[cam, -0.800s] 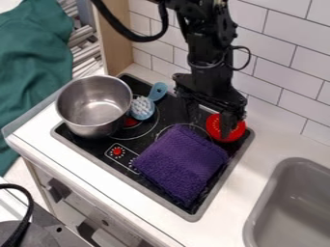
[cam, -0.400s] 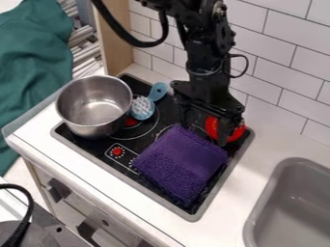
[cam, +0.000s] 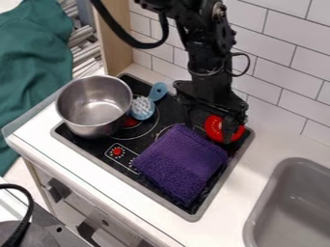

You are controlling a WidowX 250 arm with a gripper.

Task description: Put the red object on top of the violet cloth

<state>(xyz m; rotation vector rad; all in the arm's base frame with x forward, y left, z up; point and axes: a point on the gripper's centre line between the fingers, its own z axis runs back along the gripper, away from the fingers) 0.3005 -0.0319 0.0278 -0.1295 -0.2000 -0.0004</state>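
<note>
The black gripper (cam: 209, 123) hangs over the back right of the stove, open, with its two fingers well apart. One finger crosses in front of the round red object (cam: 213, 127), hiding part of its middle; whether they touch I cannot tell. The red object lies on the stove top near the back right corner. Just in front of it and to its left, the folded violet cloth (cam: 180, 164) is spread over the front right of the stove, with nothing on top.
A metal pot (cam: 93, 108) stands at the stove's left, beside a blue brush (cam: 143, 108). A white tiled wall (cam: 283, 77) rises behind the arm. The grey sink (cam: 293, 202) is at the lower right, past a strip of white counter (cam: 251, 164).
The gripper first dipped slightly toward the camera and left, then came back a little to the right. The violet cloth has stayed where it was.
</note>
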